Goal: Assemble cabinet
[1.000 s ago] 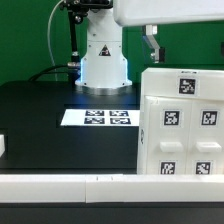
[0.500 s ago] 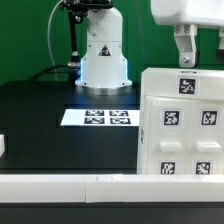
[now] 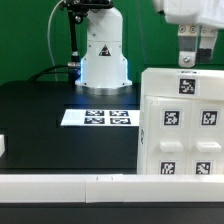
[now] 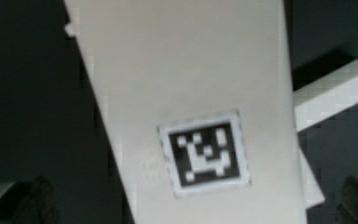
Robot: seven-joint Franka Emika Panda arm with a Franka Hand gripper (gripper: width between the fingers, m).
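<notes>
Gripper (image 3: 188, 55) now over cabinet (image 3: 182, 125) at the table's (image 3: 40, 120) near edge, toward the exterior view's right, after crossing rightward; finger state I cannot tell; best descend centred on the tagged top panel.

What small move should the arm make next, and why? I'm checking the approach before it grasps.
Probably a short straight descent: the gripper hangs just above the cabinet top edge, and the wrist view shows a tagged white panel centred below, not yet gripped.

Marker board (image 3: 97, 118) — on black table (image 3: 40, 120).
</notes>
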